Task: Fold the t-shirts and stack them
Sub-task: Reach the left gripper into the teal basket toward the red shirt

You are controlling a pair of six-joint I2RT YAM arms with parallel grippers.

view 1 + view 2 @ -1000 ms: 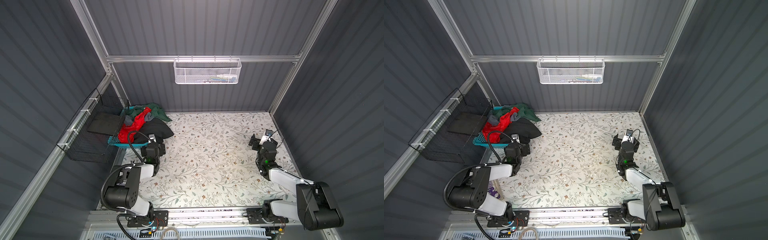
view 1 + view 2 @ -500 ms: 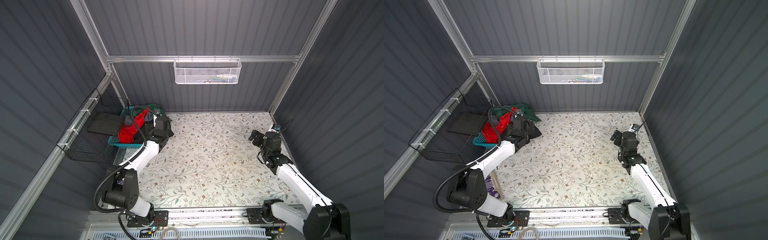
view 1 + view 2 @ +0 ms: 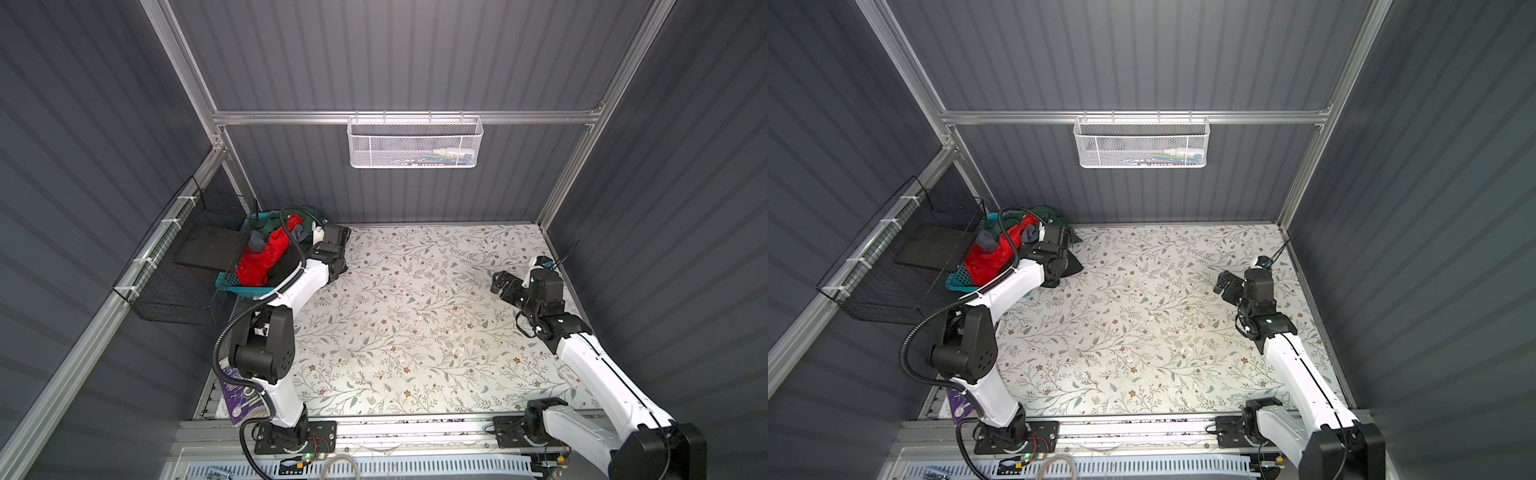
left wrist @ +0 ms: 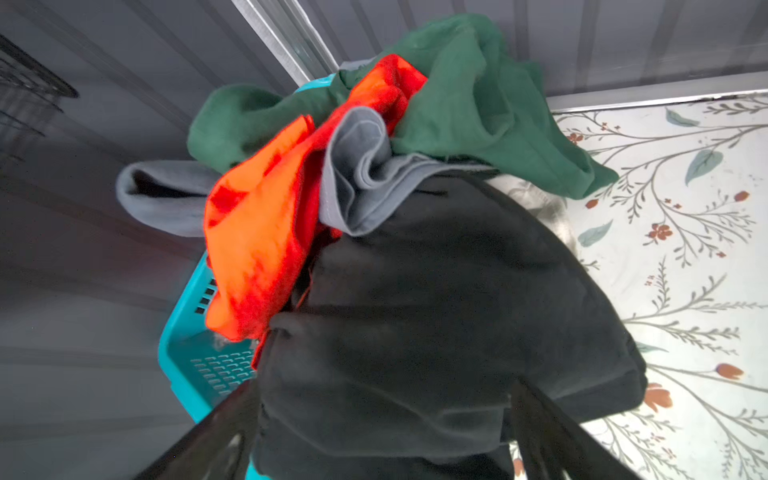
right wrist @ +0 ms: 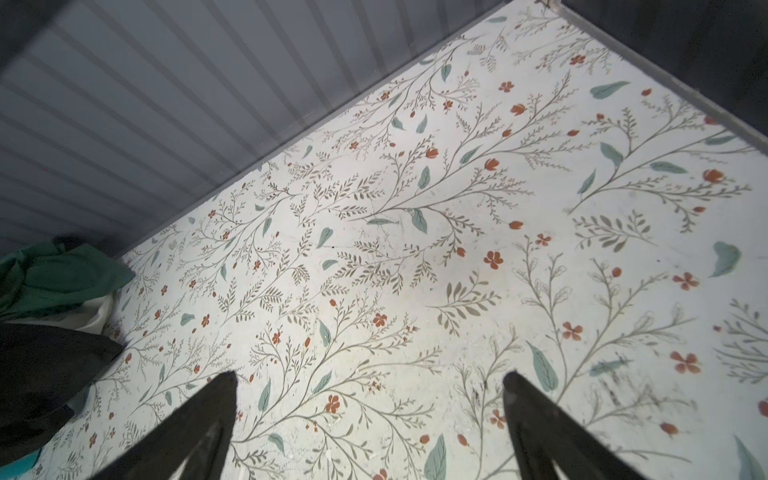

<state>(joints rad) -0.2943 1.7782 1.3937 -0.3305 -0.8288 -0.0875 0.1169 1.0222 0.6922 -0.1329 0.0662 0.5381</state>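
left gripper (image 4: 382,386): spread wide, straddling black t-shirt (image 4: 415,291) at basket (image 4: 183,332) rim
right gripper (image 5: 370,376): spread wide, just floral table (image 5: 457,208) underneath, mid-frame

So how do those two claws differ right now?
The left gripper hangs over the black t-shirt; the right gripper hangs over bare floral table. The left is tucked in the corner by the teal basket; the right is out in the open, away from any cloth. Both stand open, holding nothing.
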